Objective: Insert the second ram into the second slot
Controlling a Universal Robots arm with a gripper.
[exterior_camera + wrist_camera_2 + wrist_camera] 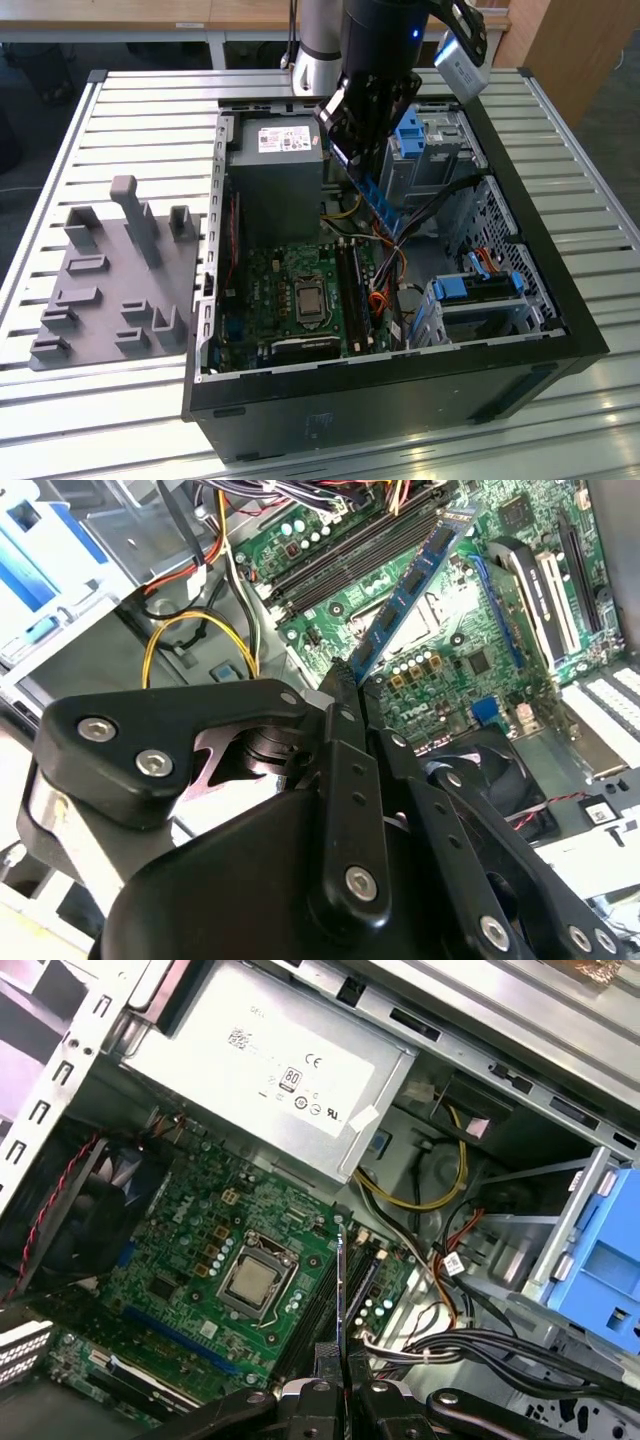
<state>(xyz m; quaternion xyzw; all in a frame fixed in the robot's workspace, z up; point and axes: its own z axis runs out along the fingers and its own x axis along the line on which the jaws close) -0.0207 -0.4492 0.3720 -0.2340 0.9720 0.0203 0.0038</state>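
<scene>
My gripper [368, 165] hangs over the open computer case [560, 300], shut on the second ram [376, 197], a thin blue stick that points down from the fingers. In the second wrist view the ram [410, 585] reaches out from my gripper [345, 675] over the green motherboard [470, 660]. Its far end is above the long dark memory slots [345, 558], apart from them. In the first wrist view the ram [341, 1280] is edge-on between the fingertips [322, 1358], at an angle to the slots [312, 1310]. I cannot tell which one is the second slot.
A grey power supply [275, 170] sits at the case's far end, and blue drive cages [480, 288] stand on the exterior view's right. Yellow and black cables [430, 1195] run beside the slots. The processor socket [255, 1282] lies nearby. A grey fixture plate [110, 290] rests on the slatted table.
</scene>
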